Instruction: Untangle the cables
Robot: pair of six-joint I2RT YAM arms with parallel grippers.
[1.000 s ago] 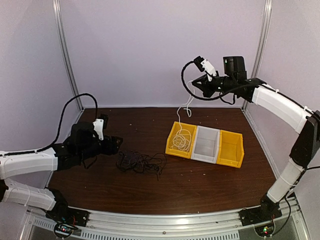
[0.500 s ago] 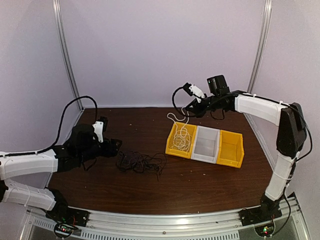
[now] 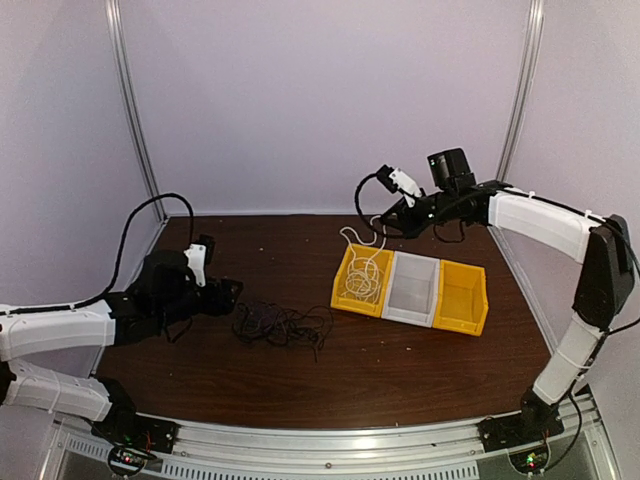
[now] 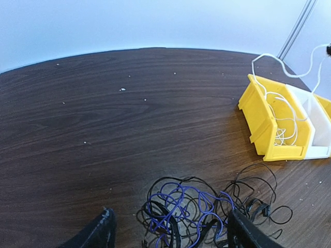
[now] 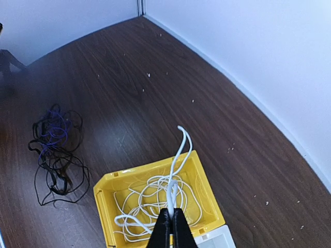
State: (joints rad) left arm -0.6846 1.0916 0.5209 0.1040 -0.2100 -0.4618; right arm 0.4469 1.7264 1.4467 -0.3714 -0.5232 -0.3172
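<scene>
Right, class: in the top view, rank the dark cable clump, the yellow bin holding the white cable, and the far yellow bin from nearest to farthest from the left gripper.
1. Dark cable clump, just beside the left gripper.
2. Yellow bin with the white cable, mid-table.
3. Far yellow bin, at the row's other end.

Lab test cell: plain lilac walls (image 3: 320, 100), aluminium frame posts (image 3: 132, 110), wood-grain table (image 3: 300, 370).

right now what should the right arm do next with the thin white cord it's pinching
Probably open the right gripper and let go. Its shut jaws pinch the thin white cord directly above the left yellow plastic bin, where most of the cord already lies coiled, so the rest should fall inside.
</scene>
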